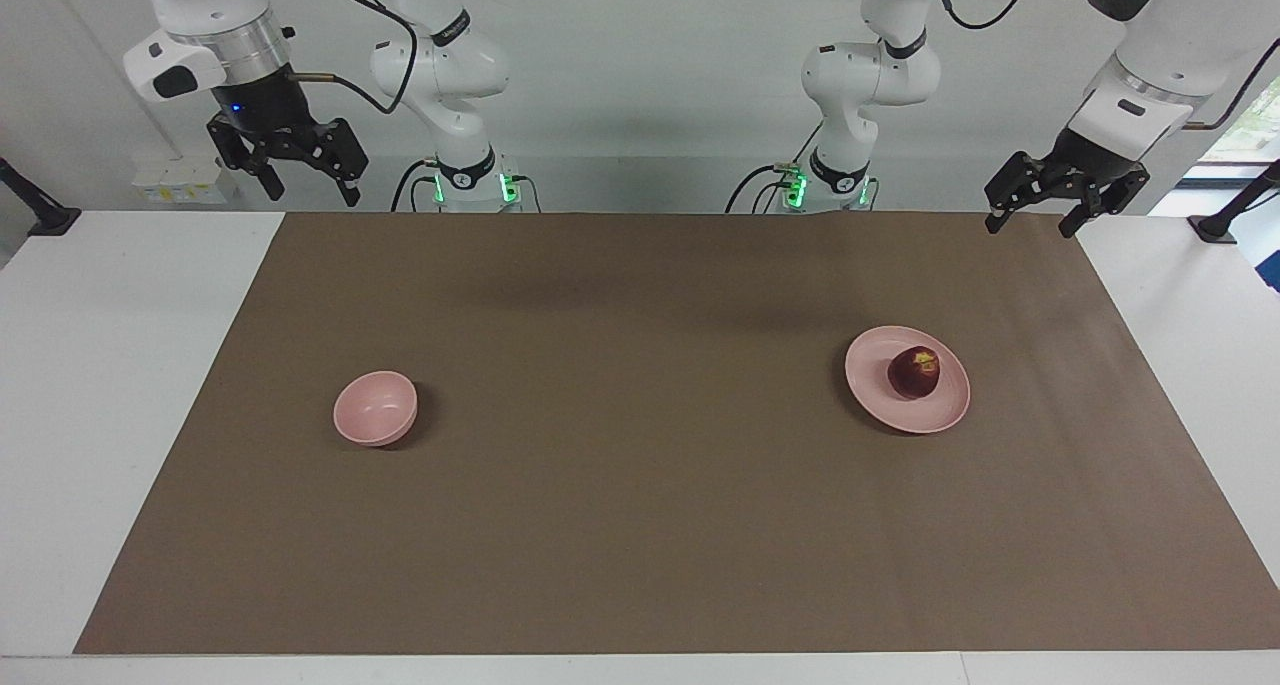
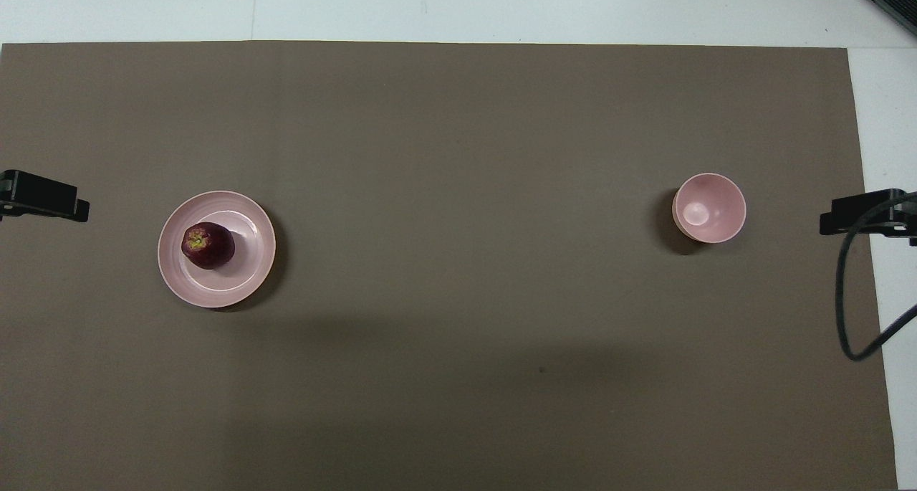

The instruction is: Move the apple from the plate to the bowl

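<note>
Apple (image 1: 914, 372) — on plate (image 1: 880, 401), toward the left arm's end of the table, stem up.
Bowl (image 1: 374, 408) — nothing in it, well apart, toward the right arm's end.
Left gripper (image 1: 1035, 208) — raised over the mat's left end, jaws open, holding nothing.
Right gripper (image 1: 312, 177) — raised at its own end, open, waiting.
Risks, as judged: the round apple may roll off the low rim if nudged off-centre; a long carry — or a handover — invites a slip; the narrow bowl may tip under an off-centre drop.

Apple (image 1: 914, 372) on plate (image 1: 875, 397), bowl (image 1: 375, 407) well apart
</note>
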`<state>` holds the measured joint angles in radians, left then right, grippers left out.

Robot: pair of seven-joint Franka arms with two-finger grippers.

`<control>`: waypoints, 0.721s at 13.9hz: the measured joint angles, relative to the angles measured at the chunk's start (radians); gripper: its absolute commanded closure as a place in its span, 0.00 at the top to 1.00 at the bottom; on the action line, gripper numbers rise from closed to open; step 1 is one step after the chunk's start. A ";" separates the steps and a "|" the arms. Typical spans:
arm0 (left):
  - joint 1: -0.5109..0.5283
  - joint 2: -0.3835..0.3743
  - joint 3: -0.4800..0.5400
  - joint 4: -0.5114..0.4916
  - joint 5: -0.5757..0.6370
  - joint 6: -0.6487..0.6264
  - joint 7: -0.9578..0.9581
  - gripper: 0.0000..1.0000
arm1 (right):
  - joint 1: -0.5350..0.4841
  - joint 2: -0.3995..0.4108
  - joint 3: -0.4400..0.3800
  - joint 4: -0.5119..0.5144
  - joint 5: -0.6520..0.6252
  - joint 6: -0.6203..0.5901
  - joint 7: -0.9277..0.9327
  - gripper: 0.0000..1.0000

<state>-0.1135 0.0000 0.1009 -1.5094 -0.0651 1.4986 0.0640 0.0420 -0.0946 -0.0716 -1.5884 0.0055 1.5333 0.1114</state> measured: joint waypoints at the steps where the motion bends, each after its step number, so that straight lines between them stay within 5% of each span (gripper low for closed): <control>1: 0.000 -0.004 0.000 -0.007 0.000 0.000 0.000 1.00 | 0.000 0.000 0.000 0.000 0.000 0.000 0.000 1.00; 10: 0.000 -0.031 0.000 -0.044 0.000 -0.001 0.000 1.00 | 0.000 0.000 0.000 0.000 0.000 0.000 0.000 1.00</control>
<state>-0.1137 -0.0307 0.1007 -1.5532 -0.0651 1.4974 0.0642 0.0420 -0.0946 -0.0716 -1.5884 0.0055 1.5333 0.1114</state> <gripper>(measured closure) 0.000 0.000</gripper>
